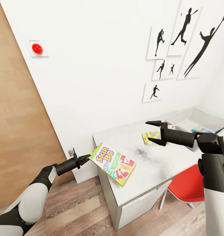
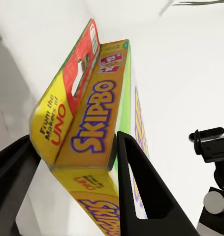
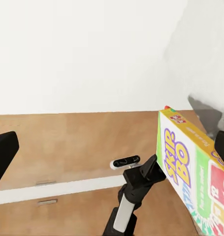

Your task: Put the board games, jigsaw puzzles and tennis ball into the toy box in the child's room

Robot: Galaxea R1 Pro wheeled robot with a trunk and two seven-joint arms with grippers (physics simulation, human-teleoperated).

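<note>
My left gripper is shut on one end of the Skip-Bo board game, a white, green and red box with yellow edges. It holds the box tilted over the front left corner of the table. In the left wrist view the box sits between both fingers. My right gripper hovers open and empty above the table, just over a jigsaw puzzle. The right wrist view shows the Skip-Bo box and the left gripper. The grey toy box stands at the back right with a blue-green printed box in it. The tennis ball is out of view.
A red chair is tucked under the table's right side. Black silhouette pictures hang on the white wall behind. A wood panel and a red wall button are at the left, with wood floor below.
</note>
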